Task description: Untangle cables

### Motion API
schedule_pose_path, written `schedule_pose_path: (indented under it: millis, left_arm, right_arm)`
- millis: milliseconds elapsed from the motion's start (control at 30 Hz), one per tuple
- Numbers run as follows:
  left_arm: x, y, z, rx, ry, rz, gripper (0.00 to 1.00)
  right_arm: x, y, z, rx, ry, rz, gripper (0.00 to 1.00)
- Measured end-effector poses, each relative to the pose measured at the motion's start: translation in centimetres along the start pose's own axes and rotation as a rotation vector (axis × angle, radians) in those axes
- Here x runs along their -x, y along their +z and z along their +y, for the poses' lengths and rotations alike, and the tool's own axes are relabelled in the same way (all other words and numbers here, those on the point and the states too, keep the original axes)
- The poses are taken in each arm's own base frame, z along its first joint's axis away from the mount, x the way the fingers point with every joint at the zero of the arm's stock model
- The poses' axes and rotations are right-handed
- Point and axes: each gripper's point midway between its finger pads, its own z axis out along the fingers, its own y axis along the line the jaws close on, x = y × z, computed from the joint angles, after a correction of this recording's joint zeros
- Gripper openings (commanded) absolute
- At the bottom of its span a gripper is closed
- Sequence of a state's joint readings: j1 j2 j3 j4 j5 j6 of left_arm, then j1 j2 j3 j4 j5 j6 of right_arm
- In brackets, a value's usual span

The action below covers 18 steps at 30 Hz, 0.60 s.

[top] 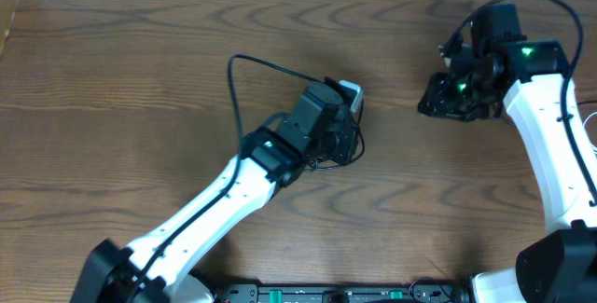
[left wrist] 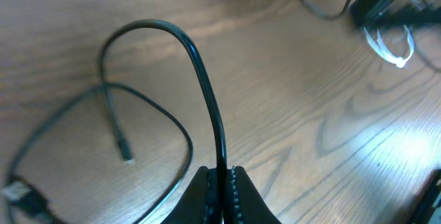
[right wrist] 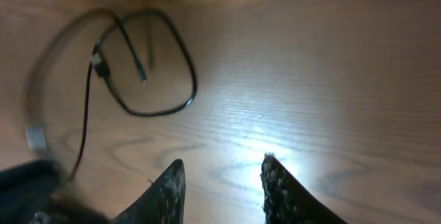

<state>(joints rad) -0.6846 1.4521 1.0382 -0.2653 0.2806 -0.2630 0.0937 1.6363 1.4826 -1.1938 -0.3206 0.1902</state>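
- Left wrist view: the left gripper (left wrist: 222, 182) is pinched fully closed on the black cable (left wrist: 200, 72). The cord rises from the jaws in a tall arch, drops, and ends in a free plug end (left wrist: 125, 154) lying on the table (top: 140, 107) just beyond that gripper.
- Overhead view: the rest of the black cable lies looped under and around the left gripper. One small bight reaches away from it, on the side toward the right arm.
- The right gripper (right wrist: 223, 160) has its jaws partly apart with only bare wood between them, so it holds nothing. It hangs well apart from the left gripper.
- White cable (left wrist: 391, 45): a pale loop past the left gripper, beneath the right arm's dark shape, may be it — I cannot tell for certain. The overhead view shows thin white strands at its right edge, beside the right arm.
- Risk: strands cross close to the left gripper, so a lift from this pinch could drag the whole coil and cinch a knot.
- Risk: the cord is thin and held only at the fingertips, so a sharp pull may let it slide out.
- Risk: the free plug end could catch in a loop beside the left gripper if it is drawn through.
- Risk: strands near the left gripper are blurred in the right wrist view — I could close on the wrong one, or knock the left arm.
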Motion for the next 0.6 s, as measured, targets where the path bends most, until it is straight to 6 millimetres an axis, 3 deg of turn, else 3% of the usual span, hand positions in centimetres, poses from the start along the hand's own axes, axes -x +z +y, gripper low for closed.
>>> schedule_pose_path:
  millis: [267, 367, 500, 600]
  left_arm:
    - [4.6, -6.3, 0.2, -0.013, -0.036, -0.204, 0.07]
    - [6.1, -8.9, -0.4, -0.030, -0.037, -0.288, 0.08]
    - [7.2, -11.0, -1.4, -0.057, -0.036, -0.360, 0.08]
    - [8.0, -12.1, -1.9, -0.076, -0.038, -0.404, 0.08]
  right_arm:
    - [-1.6, 4.0, 1.1, 0.140, -0.008, 0.041, 0.33]
    - [-2.3, 5.4, 2.2, 0.209, -0.028, 0.052, 0.33]
    - [-3.2, 6.6, 4.1, 0.311, -0.056, 0.069, 0.35]
    - [-3.8, 6.9, 5.6, 0.368, -0.084, 0.081, 0.45]
